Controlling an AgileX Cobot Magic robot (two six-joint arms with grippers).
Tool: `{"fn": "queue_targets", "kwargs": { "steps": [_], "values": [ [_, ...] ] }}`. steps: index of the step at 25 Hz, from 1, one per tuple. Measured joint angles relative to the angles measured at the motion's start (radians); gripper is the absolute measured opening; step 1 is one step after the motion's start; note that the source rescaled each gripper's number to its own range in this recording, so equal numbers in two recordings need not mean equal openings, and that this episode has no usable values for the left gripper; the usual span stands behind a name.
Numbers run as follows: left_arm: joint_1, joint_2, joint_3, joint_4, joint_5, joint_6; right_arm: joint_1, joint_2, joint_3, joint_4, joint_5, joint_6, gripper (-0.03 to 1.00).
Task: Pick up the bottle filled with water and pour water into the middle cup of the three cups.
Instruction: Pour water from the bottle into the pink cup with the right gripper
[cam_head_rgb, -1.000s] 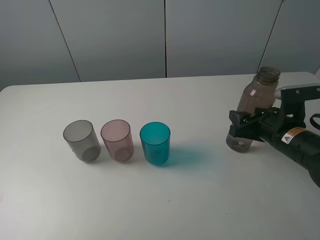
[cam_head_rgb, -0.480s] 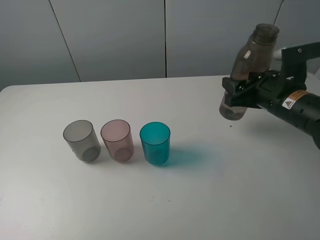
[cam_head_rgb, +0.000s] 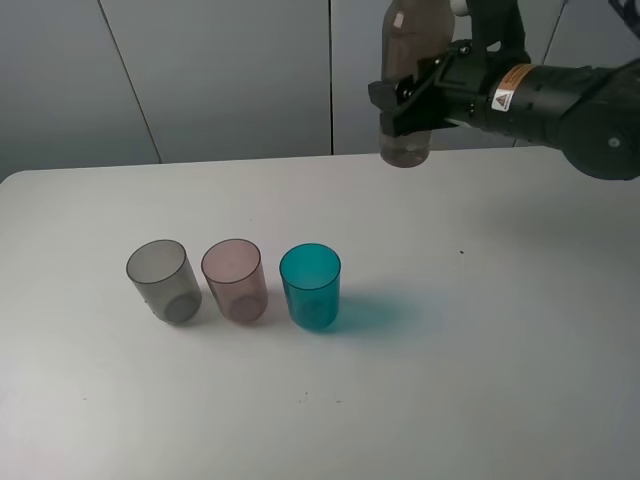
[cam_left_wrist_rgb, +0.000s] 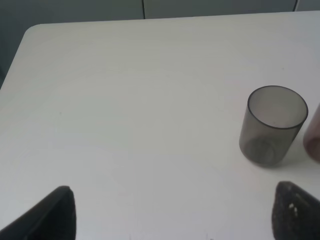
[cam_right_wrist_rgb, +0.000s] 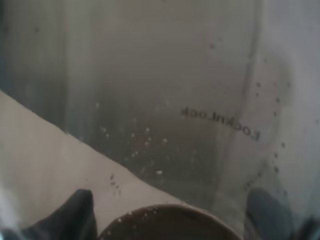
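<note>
My right gripper (cam_head_rgb: 408, 100) is shut on the smoky brown-pink bottle (cam_head_rgb: 409, 50) and holds it upright, high above the table's far edge, up and to the right of the cups. The bottle's top is cut off by the exterior view's edge. The bottle (cam_right_wrist_rgb: 165, 125) fills the right wrist view. The three cups stand in a row at the left middle of the table: smoky grey cup (cam_head_rgb: 162, 280), pale pink middle cup (cam_head_rgb: 235, 280), teal cup (cam_head_rgb: 311, 287). My left gripper (cam_left_wrist_rgb: 170, 212) is open, high over the table near the grey cup (cam_left_wrist_rgb: 273, 125).
The white table (cam_head_rgb: 480, 330) stretches to the right and front of the cups. A grey panelled wall (cam_head_rgb: 220, 70) stands behind the table's far edge. The teal cup casts a blue-green shadow to its right.
My right gripper has lifted the bottle off the table at the right and carried it up and to the left. The cups and the left gripper have not moved.
</note>
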Motion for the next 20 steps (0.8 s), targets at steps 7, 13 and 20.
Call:
{"fn": "queue_targets", "kwargs": {
  "steps": [7, 13, 20],
  "values": [
    [0.000, 0.000, 0.000, 0.000, 0.000, 0.000, 0.117, 0.240, -0.224, -0.107, 0.006, 0.051, 0.00],
    [0.000, 0.000, 0.000, 0.000, 0.000, 0.000, 0.152, 0.406, -0.400, -0.247, 0.006, 0.080, 0.00],
    [0.000, 0.000, 0.000, 0.000, 0.000, -0.004, 0.152, 0.475, -0.474, -0.300, -0.001, -0.093, 0.00]
  ]
}}
